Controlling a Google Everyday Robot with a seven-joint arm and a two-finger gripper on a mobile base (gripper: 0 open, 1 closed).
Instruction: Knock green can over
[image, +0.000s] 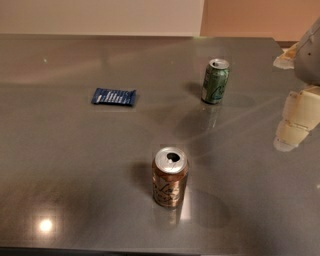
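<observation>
Nearest you stands the brown can (170, 177), upright on the grey desk (75, 175), its silver top showing an open mouth. Look farther back and to the right and you find the green can (215, 81), also upright, with pale script on its side, well apart from the brown one. Off to your left a flat blue packet (114, 96) lies on the desk. Your hand (296, 120) hangs at the right edge, pale and blocky, to the right of the green can and clear of it; it is wide open.
</observation>
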